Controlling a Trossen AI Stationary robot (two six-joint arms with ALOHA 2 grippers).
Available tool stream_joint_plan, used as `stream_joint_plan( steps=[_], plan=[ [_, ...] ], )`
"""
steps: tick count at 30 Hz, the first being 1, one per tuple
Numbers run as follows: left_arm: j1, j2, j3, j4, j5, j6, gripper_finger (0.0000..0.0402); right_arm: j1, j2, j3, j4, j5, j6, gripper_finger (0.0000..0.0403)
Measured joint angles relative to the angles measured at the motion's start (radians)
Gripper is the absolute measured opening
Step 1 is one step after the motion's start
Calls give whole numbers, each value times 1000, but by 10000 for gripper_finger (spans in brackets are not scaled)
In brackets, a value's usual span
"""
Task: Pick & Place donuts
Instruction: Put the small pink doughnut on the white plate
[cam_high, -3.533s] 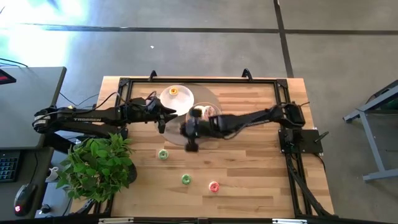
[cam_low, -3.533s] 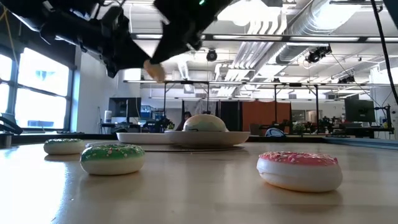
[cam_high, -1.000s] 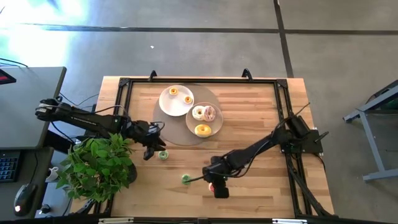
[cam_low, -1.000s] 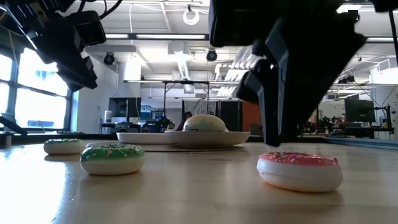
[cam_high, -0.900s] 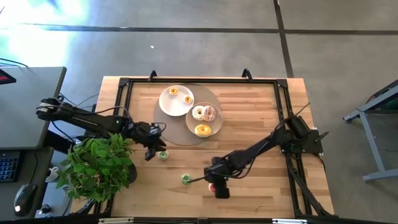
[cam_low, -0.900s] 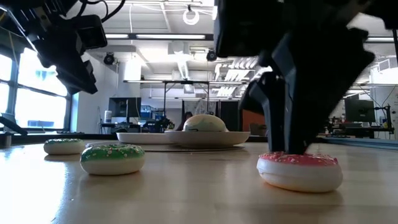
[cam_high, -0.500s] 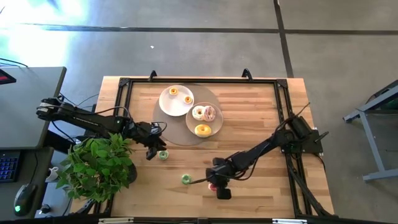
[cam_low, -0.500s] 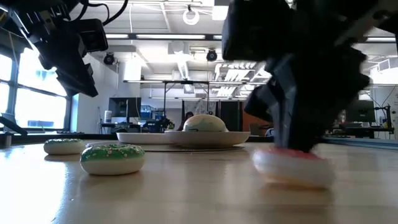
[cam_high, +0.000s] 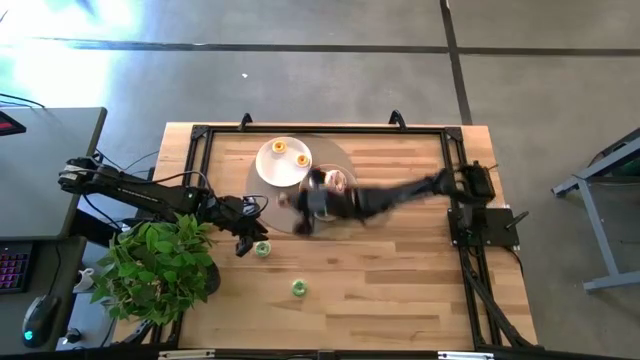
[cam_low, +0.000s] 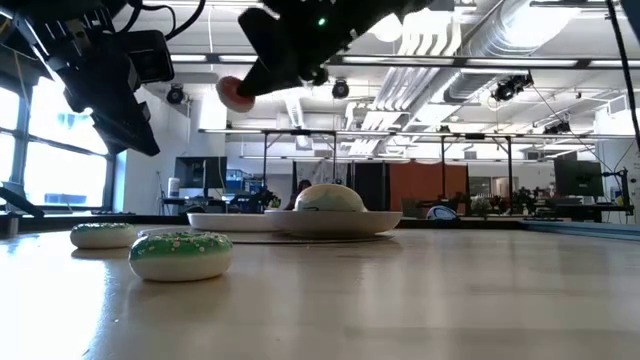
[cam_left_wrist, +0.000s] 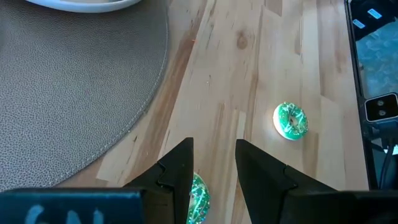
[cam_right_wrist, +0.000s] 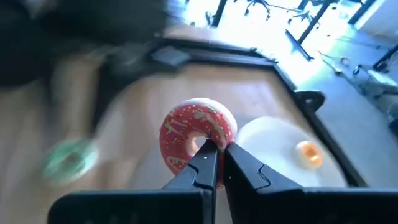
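Pink donut (cam_right_wrist: 198, 135): riding pinched between the right gripper's fingers, lifted clear of the table (cam_high: 400, 270).
Right gripper (cam_right_wrist: 216, 163): clamping the pink donut's rim, hanging above the gray mat (cam_left_wrist: 68, 93), just beside the white plate (cam_high: 282, 163).
Left gripper (cam_left_wrist: 213, 163): hovering with its fingers parted, directly over one green donut (cam_left_wrist: 199, 193).
Second green donut (cam_left_wrist: 290, 121): lying ahead of the left gripper, apart from it.
Plant (cam_high: 160, 265): sitting close beside the left arm.

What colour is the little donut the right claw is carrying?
Pink-red frosting with light sprinkles. The donut shows best in the right wrist view, pinched by the right gripper.
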Motion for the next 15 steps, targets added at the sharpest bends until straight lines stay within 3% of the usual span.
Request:
stream_joint_plan(
  steps=[7, 15],
  plan=[
    [0, 0, 0, 0, -5, 4, 119, -297, 54, 82, -37, -325, 101, 6],
    [0, 0, 0, 0, -52, 13, 119, -379, 200, 79, -12, -401, 153, 5]
  ],
)
